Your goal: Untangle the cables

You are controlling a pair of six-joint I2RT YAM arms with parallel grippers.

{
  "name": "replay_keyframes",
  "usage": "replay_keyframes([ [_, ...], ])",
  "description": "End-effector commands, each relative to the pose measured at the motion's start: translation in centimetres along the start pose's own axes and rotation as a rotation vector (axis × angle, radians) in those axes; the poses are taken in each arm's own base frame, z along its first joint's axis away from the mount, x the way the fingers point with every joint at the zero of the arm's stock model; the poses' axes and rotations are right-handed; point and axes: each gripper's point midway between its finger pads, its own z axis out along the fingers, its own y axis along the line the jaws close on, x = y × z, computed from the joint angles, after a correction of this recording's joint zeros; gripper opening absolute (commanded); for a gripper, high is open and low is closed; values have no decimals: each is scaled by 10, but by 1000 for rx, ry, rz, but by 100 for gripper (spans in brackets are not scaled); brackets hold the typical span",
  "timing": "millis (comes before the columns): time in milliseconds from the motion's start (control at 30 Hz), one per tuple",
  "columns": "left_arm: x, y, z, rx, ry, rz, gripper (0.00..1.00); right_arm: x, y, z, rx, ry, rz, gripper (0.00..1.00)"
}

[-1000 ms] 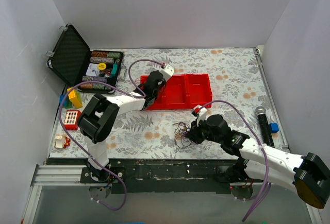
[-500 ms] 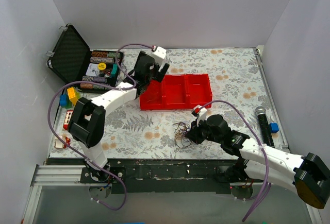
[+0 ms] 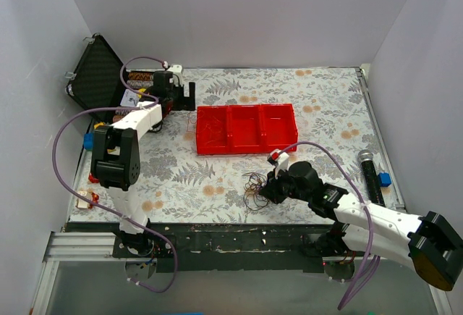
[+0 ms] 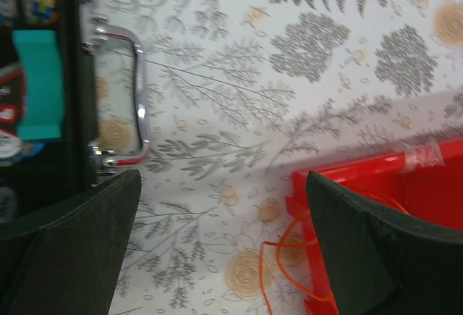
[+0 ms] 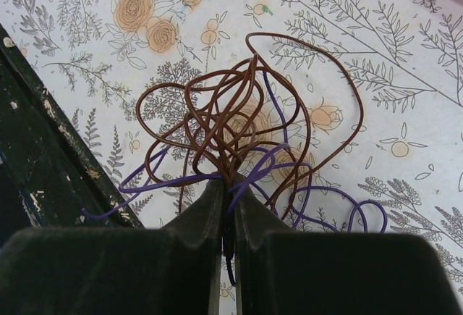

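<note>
A clump of brown and purple cables (image 3: 254, 188) (image 5: 239, 112) lies on the floral table near the front edge. My right gripper (image 3: 269, 188) (image 5: 226, 185) is shut on the clump's strands, which fan out beyond its fingertips. One thin orange cable (image 4: 289, 257) (image 3: 206, 137) hangs over the left end of the red tray (image 3: 246, 151) (image 4: 347, 170), partly inside it. Near the table's back left my left gripper (image 3: 187, 92) (image 4: 222, 185) stands open above the cloth with nothing between its fingers.
An open black case (image 3: 98, 76) holding poker chips stands at the back left, its chrome handle (image 4: 137, 98) just left of my left gripper. Toy blocks (image 3: 101, 166) lie along the left edge. A microphone (image 3: 367, 170) and a blue block (image 3: 384, 179) lie at the right.
My left arm has swung left and back, away from the red tray, and its gripper has opened. The orange cable stays at the tray. The right arm has not moved.
</note>
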Motion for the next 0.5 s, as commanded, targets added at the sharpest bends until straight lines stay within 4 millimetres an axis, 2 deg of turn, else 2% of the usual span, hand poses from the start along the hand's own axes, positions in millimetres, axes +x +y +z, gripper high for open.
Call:
replay_keyframes([
  [0,7,-45,-4,192,21,-21,98,-15,6,3,-32,-46,-27,4],
  [133,24,-54,0,302,78,-44,98,-15,5,3,-24,-42,-30,4],
  [333,34,-42,3,358,98,-79,98,-15,3,3,-15,-39,-31,4],
  [400,33,-38,1,381,96,-100,91,-15,2,3,-12,-39,-30,4],
  [467,31,-37,-3,402,94,-118,78,-14,2,3,-12,-37,-29,4],
])
